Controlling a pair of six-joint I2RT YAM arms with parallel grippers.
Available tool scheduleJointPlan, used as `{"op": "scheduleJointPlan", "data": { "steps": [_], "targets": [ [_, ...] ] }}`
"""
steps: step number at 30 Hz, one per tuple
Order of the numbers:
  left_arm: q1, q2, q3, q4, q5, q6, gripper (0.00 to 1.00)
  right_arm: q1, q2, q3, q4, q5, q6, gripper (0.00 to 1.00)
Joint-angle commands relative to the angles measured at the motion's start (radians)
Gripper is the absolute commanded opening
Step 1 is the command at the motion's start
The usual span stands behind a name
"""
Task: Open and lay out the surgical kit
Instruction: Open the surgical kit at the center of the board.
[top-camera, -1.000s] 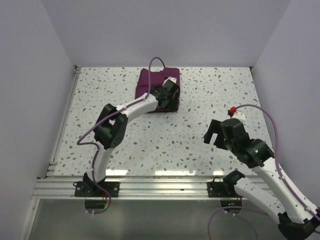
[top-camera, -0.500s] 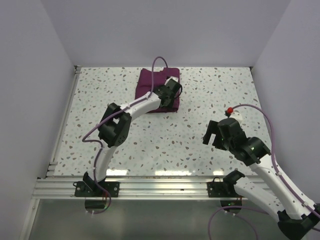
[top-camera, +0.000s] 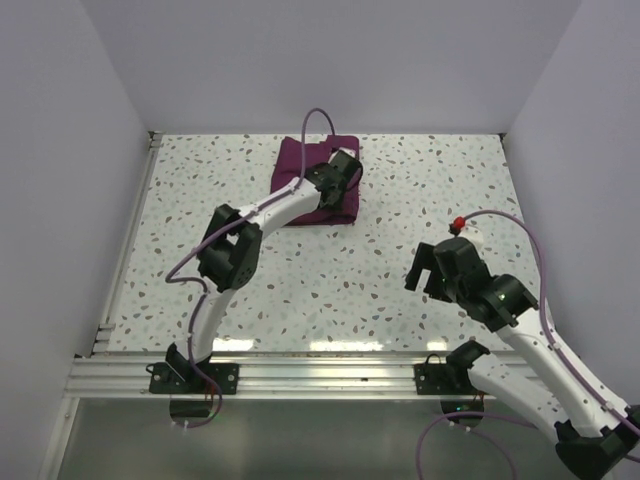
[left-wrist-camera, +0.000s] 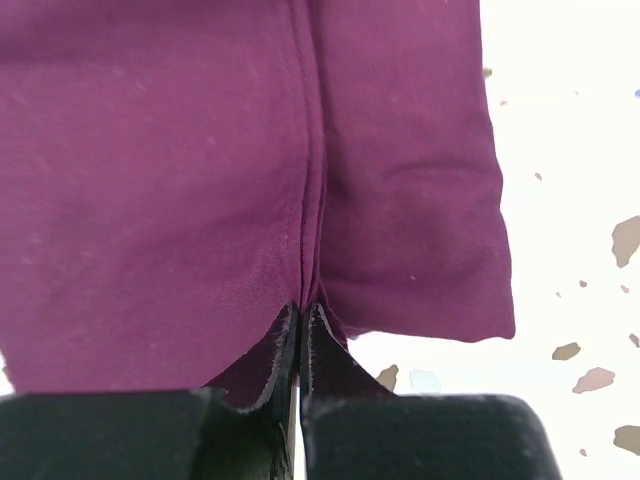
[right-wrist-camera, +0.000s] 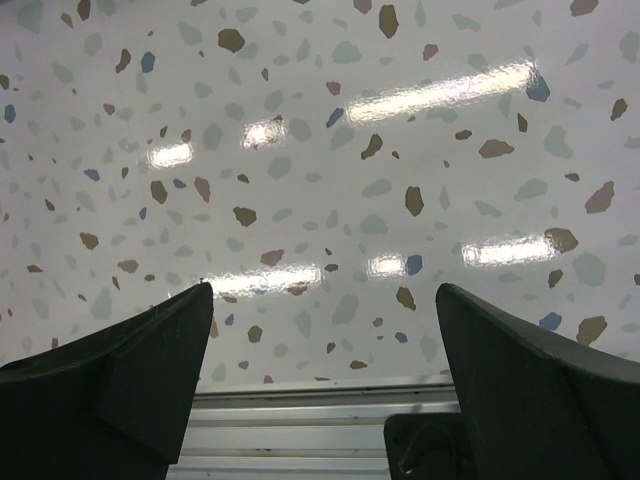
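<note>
The surgical kit lies folded shut at the far middle of the table, a dark purple cloth bundle. No tray or instruments show. My left gripper reaches over the bundle's right half. In the left wrist view its jaws stand pressed together at the near edge of the cloth wrap, pinching the hem of a flap that runs up the middle; my left gripper is shut on that cloth. My right gripper hovers over bare table at the right, far from the kit. In its own wrist view my right gripper is open and holds nothing.
An aluminium rail runs along the table's near edge and also shows under the right gripper as the rail. Pale walls close the table on the left, back and right. A raised metal strip lines the left edge.
The left gripper's jaws have closed on the cloth's hem, and the gripper has crept slightly farther over the bundle. The right arm has hardly moved, still open.
</note>
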Motion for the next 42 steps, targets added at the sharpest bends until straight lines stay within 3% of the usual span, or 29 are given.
{"op": "scheduleJointPlan", "data": {
  "steps": [1,4,7,16,17,18,19,20,23,27,30,38,41,42],
  "targets": [
    [0.042,-0.133,0.083,-0.019,0.011,0.004,0.00,0.000,0.021,0.013,0.053,0.003,0.013,0.97],
    [0.111,-0.223,0.074,-0.041,0.040,-0.024,0.00,0.000,0.111,0.077,0.096,0.003,-0.027,0.97],
    [0.219,-0.341,-0.034,-0.018,0.105,-0.061,0.00,0.002,0.292,0.197,0.134,-0.021,-0.082,0.96],
    [0.512,-0.572,-0.507,0.091,0.266,-0.084,0.01,0.008,0.880,0.655,0.198,-0.126,-0.148,0.95],
    [0.547,-0.584,-0.583,0.103,0.287,-0.087,0.25,0.014,0.927,0.700,0.189,-0.138,-0.150,0.95],
    [0.561,-0.602,-0.622,0.135,0.300,-0.087,0.40,0.015,0.970,0.784,0.185,-0.144,-0.150,0.94],
    [0.572,-0.609,-0.662,0.151,0.329,-0.084,0.64,0.020,1.025,0.827,0.177,-0.155,-0.154,0.94],
    [0.582,-0.610,-0.728,0.167,0.336,-0.079,0.78,0.026,1.113,0.872,0.168,-0.167,-0.154,0.94],
    [0.613,-0.590,-0.812,0.201,0.367,-0.062,0.92,0.040,1.299,1.059,0.122,-0.187,-0.150,0.94],
    [0.650,-0.566,-0.874,0.246,0.407,-0.049,0.99,0.043,1.497,1.330,0.070,-0.274,-0.090,0.94],
    [0.667,-0.543,-0.880,0.263,0.412,-0.039,1.00,0.048,1.618,1.465,0.060,-0.269,-0.062,0.94],
    [0.768,-0.454,-0.837,0.298,0.471,-0.098,1.00,0.051,1.752,1.533,0.050,-0.160,-0.035,0.94],
    [0.800,-0.441,-0.828,0.327,0.490,-0.130,1.00,0.054,1.766,1.501,0.048,-0.152,-0.058,0.87],
    [0.803,-0.428,-0.822,0.335,0.488,-0.141,1.00,0.054,1.768,1.486,0.047,-0.150,-0.065,0.80]
  ]
}}
